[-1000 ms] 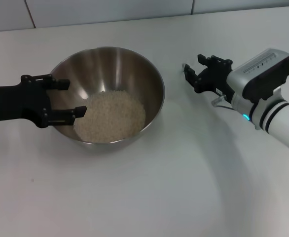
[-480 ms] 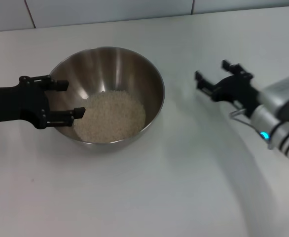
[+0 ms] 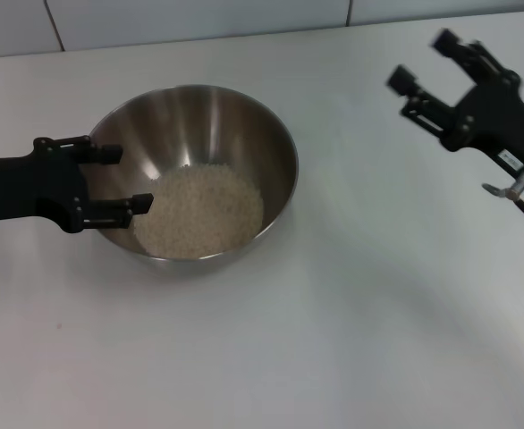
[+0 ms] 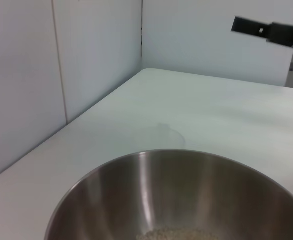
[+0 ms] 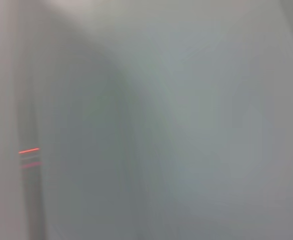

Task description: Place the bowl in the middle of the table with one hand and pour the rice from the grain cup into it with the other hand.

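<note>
The steel bowl stands on the white table, left of its middle, with a heap of rice inside. My left gripper is open, its fingers reaching over the bowl's left rim. My right gripper is open and empty, raised at the far right. The left wrist view shows the bowl's inner wall, the top of the rice, and a faint translucent outline on the table beyond it, apparently the grain cup. I cannot make the cup out in the head view.
A white tiled wall runs along the table's far edge. One black finger of the right gripper shows far off in the left wrist view. The right wrist view shows only blurred white surface.
My right gripper has risen and swung back to the right, away from the spot beside the bowl. The left gripper, bowl and rice have not moved.
</note>
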`<state>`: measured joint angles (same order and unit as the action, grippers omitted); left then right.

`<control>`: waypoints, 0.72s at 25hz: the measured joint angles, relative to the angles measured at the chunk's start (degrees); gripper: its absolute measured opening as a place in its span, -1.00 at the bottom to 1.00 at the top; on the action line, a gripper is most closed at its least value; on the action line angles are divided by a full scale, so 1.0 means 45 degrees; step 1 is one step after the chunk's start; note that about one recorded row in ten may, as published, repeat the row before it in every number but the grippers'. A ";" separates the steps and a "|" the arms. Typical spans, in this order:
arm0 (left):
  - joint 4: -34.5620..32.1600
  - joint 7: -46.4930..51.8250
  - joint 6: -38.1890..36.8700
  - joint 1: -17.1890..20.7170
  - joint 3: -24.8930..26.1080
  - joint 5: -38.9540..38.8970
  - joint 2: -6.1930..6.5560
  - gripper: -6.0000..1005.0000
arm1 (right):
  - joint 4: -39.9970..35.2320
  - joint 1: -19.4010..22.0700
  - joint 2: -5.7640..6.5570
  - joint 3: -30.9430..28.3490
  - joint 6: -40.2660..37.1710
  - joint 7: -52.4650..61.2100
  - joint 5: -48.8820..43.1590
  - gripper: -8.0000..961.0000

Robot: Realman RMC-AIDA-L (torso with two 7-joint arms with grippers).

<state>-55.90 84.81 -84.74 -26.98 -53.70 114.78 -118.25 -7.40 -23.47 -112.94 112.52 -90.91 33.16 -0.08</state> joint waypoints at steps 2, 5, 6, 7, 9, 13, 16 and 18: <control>0.0000 0.0000 0.0007 0.0000 0.0002 0.0000 0.0003 0.62 | -0.0068 -0.0640 0.0534 -0.0003 0.0067 0.0549 -0.1376 0.73; -0.0007 0.0000 0.0034 -0.0006 0.0011 0.0000 0.0018 0.62 | -0.0083 -0.1808 0.1183 -0.0001 0.0691 0.1569 -0.3174 0.73; -0.0007 0.0000 0.0034 -0.0006 0.0011 0.0000 0.0018 0.62 | -0.0098 -0.2170 0.1319 -0.0002 0.0958 0.1918 -0.3698 0.73; -0.0011 0.0000 0.0038 -0.0014 0.0017 0.0000 0.0022 0.62 | -0.0130 -0.2566 0.1451 -0.0003 0.1244 0.2264 -0.4229 0.73; -0.0014 0.0000 0.0044 -0.0029 0.0042 0.0001 0.0025 0.62 | -0.0268 -0.3194 0.1613 -0.0007 0.1780 0.2882 -0.5189 0.73; -0.0018 0.0000 0.0044 -0.0038 0.0054 0.0001 0.0028 0.62 | -0.1211 -0.4044 0.1846 -0.0026 0.3289 0.4579 -0.7334 0.73; -0.0019 0.0001 0.0043 -0.0047 0.0052 0.0000 0.0029 0.62 | -0.2445 -0.4061 0.1885 -0.0346 0.4469 0.5518 -0.8876 0.73; -0.0058 0.0015 0.0015 -0.0040 0.0063 0.0000 0.0030 0.62 | -0.3570 -0.3704 0.1860 -0.1138 0.5048 0.6048 -1.0246 0.73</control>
<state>-56.17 84.88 -84.67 -27.16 -53.42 114.78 -118.12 -23.47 -40.14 -104.57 107.40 -68.19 60.37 -46.18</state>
